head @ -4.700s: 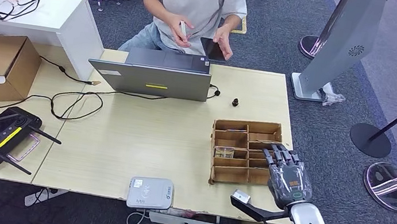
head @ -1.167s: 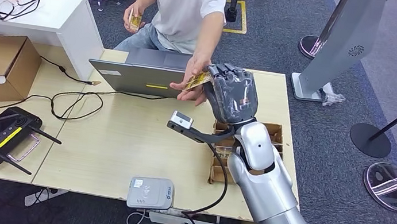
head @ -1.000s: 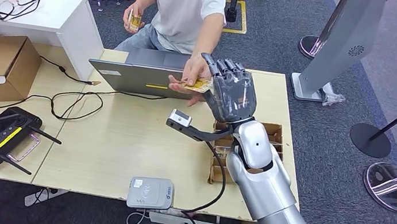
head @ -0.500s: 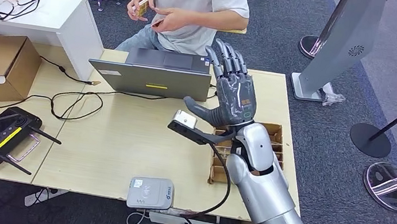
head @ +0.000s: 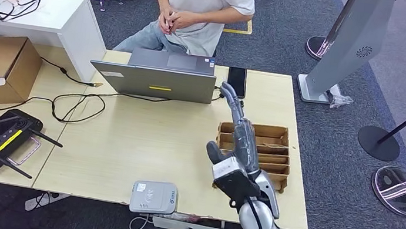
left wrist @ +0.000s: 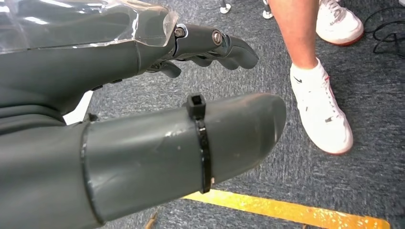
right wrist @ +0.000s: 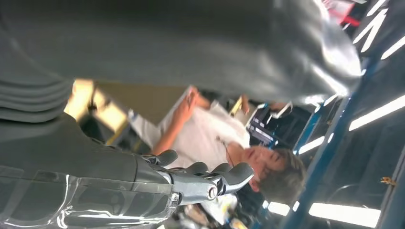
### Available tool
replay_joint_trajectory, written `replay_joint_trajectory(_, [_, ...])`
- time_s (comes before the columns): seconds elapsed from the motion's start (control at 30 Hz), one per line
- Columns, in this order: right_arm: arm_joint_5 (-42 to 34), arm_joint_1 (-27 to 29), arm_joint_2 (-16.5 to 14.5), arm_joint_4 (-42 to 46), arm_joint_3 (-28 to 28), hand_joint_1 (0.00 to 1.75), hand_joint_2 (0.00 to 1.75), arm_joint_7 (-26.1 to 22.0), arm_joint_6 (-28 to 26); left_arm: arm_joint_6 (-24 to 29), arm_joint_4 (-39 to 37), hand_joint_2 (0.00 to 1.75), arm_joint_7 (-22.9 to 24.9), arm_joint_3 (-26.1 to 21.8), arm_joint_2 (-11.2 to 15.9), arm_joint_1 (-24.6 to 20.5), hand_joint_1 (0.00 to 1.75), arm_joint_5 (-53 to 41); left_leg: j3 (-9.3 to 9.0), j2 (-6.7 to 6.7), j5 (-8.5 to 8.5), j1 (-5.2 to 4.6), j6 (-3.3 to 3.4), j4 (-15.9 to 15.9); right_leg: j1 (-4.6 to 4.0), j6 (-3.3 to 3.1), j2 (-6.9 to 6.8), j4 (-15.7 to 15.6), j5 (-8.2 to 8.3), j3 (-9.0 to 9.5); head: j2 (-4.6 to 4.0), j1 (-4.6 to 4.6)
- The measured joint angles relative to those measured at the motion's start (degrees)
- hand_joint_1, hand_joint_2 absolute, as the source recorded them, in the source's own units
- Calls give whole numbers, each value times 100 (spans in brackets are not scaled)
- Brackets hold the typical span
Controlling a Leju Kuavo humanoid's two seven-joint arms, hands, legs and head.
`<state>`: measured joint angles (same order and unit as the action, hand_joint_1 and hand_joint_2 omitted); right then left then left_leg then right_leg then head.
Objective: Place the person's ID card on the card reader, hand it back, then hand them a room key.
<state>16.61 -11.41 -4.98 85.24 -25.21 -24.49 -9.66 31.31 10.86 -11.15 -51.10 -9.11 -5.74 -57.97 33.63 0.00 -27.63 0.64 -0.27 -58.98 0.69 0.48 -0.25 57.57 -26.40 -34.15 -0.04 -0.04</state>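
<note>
Fingers of the robot's grey right hand (head: pixel 241 146) are now spread and hold nothing; it has pulled back over the brown cardboard divider tray (head: pixel 280 138). The small card sits at twelve o'clock in the seated person's clasped hands (head: pixel 173 20), so the hand-over looks done. The grey left hand (left wrist: pixel 143 95) hangs with fingers loosely curved, holding nothing.

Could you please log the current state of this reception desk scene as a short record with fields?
right hand: raised above the wooden divided tray, fingers extended and apart, holding nothing
left hand: hanging over grey carpet, fingers loosely curved, holding nothing
person: seated behind the desk, hands together at the chest; what they hold is too small to tell
card reader: white, at the desk's near edge, nothing on it
phone: dark, lying flat beside the laptop
</note>
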Motion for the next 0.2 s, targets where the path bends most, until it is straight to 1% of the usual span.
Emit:
replay_joint_trajectory(0.1, [-394, 484, -58, 280, -61, 0, 0, -88, 136, -23, 0, 0, -33, -30, -20, -32, 0, 17, 0, 0, -1, 0, -1, 0, 0, 0, 0, 0, 0, 0, 0, -1])
replay_joint_trajectory(0.2, [-647, 793, -104, 414, -118, 0, 0, -147, 226, -38, 0, 0, -35, -40, -35, -65, 0, -5, -1, 1, -1, 0, -1, 1, 0, 0, 0, 0, 0, 0, 0, -1])
